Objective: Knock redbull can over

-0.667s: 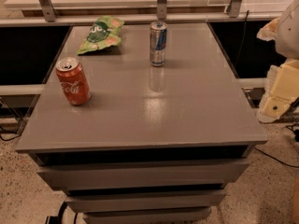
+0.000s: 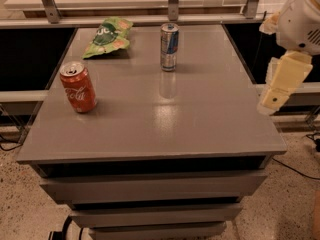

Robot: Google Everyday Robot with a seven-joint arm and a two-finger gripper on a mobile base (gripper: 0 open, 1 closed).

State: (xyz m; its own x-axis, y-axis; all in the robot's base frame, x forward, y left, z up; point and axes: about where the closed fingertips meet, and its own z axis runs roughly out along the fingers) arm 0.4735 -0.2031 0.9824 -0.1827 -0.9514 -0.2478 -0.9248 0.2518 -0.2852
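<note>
The redbull can [image 2: 169, 47], slim and silver-and-blue with a silver top, stands upright at the back middle of the grey table [image 2: 200, 119]. My gripper [image 2: 272, 100] hangs at the right edge of the view, beside the table's right edge and well above its top. It is well apart from the can, to the can's right and nearer the front. It holds nothing that I can see.
A red Coca-Cola can [image 2: 78, 87] stands upright on the left of the table. A green snack bag [image 2: 107, 36] lies at the back left. A railing with metal posts [image 2: 173, 1] runs behind the table. Cables lie on the speckled floor [image 2: 295, 204].
My gripper has moved a little to the left, closer to the table's right edge. The cans and the bag have not moved.
</note>
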